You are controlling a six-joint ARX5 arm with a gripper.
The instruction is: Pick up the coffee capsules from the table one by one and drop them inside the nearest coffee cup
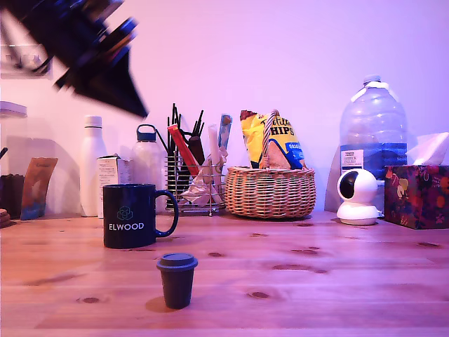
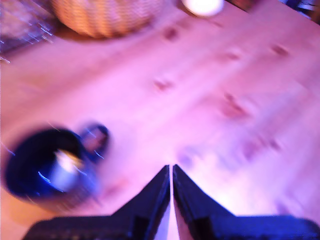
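The gripper point(image 2: 171, 172) is hanging closed and empty, high above the coffee cup point(image 1: 130, 215). One capsule point(image 1: 177, 279) is standing nearer the camera, clear of the wicker basket point(image 1: 270, 192) behind.

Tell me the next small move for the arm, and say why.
Probably swing across and down toward the coffee capsule, opening on the way. The pincer is shut with nothing visible between its fingers and, in the exterior view, hangs high above the table, blurred. That capsule stands alone, rim up, on the wood in front of the coffee cup. The wrist view shows something pale inside the cup, too blurred to name.
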